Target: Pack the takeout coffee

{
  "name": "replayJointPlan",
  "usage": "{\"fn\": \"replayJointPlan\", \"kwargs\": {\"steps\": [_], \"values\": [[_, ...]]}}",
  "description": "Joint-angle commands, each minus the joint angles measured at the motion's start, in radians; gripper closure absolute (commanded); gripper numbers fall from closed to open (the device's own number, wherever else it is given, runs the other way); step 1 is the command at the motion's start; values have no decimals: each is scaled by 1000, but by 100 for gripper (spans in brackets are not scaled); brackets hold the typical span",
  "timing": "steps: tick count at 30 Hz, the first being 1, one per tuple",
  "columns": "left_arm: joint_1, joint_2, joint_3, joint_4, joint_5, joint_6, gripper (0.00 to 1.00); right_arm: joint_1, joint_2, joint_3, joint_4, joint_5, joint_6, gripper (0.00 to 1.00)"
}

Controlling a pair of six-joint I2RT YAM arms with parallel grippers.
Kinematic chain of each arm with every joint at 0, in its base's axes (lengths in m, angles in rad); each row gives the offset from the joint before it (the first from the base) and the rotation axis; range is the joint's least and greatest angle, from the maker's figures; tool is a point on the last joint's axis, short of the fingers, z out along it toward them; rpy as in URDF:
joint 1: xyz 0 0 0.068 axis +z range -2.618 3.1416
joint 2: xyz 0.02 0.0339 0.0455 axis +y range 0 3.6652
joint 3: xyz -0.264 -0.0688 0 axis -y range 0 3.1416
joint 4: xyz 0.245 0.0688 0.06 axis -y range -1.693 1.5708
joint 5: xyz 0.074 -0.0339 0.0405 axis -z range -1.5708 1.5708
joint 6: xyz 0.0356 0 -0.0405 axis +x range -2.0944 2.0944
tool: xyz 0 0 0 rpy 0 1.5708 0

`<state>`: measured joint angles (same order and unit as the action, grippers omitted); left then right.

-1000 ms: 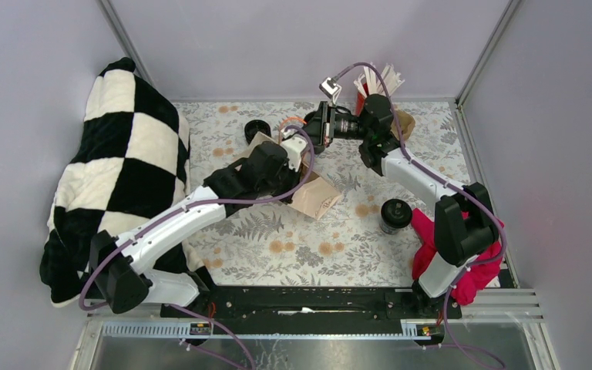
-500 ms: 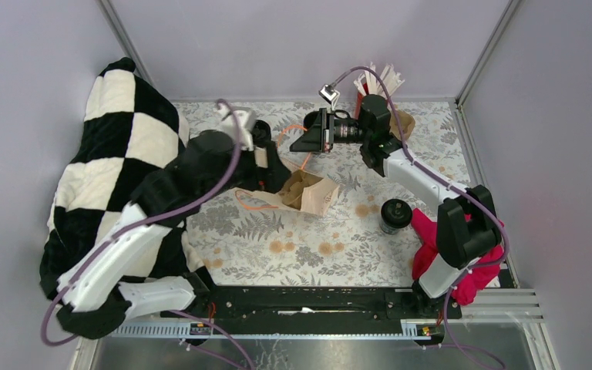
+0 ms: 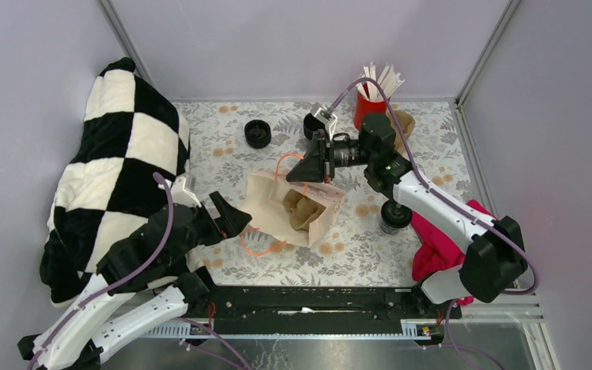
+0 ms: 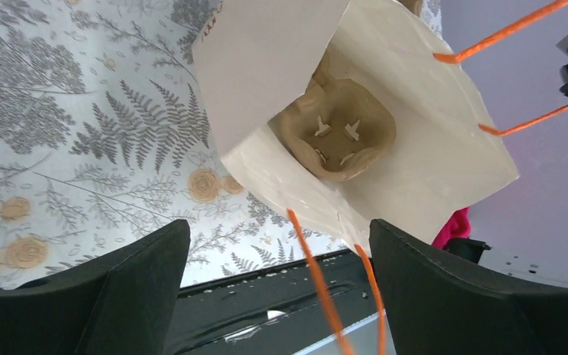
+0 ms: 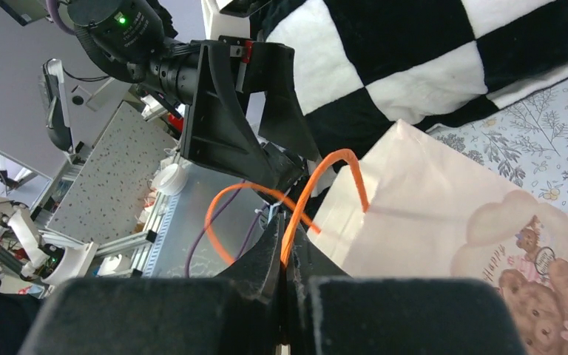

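Note:
The takeout coffee, a small black cup with a round black lid, stands on the floral table right of centre, partly under my right arm. A cream paper bag leans open in the middle with a brown pulp cup carrier inside. My right gripper is shut on the bag's far orange handle. My left gripper is open just left of the bag. In the left wrist view the near orange handle hangs loose between its fingers, with the carrier visible down the bag's mouth.
A black-and-white chequered blanket covers the left side. A red cup of white sticks stands at the back, another round black cup at back centre. A pink cloth lies by the right arm's base.
My left gripper opened and let go of the bag, and the left arm drew back to the near left. The right gripper carried the handle nearer, and the bag now stands open mid-table.

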<state>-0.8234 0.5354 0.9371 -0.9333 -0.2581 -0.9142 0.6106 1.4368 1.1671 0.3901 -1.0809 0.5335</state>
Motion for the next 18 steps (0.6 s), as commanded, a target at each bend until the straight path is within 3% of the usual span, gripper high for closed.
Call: {"fn": "replayJointPlan", "kwargs": {"steps": [1,3,5,10,14,18], "values": [[-1,-5,-62,83,71,-128,3,-1,-17,-51,116,-12,-20,100],[-2,25,-83,86,136,-154,2,0,-19,-69,165,-13,8,100],[-1,44,-101,104,207,-161,8,1,-22,-75,185,-17,13,100],[-2,73,-110,123,343,-96,13,20,-52,-114,174,-36,-56,100],[-2,93,-160,214,489,-75,44,26,-69,-128,87,-9,-128,100],[-1,112,-106,220,455,-40,85,28,-77,-85,-67,96,-195,100]]}}
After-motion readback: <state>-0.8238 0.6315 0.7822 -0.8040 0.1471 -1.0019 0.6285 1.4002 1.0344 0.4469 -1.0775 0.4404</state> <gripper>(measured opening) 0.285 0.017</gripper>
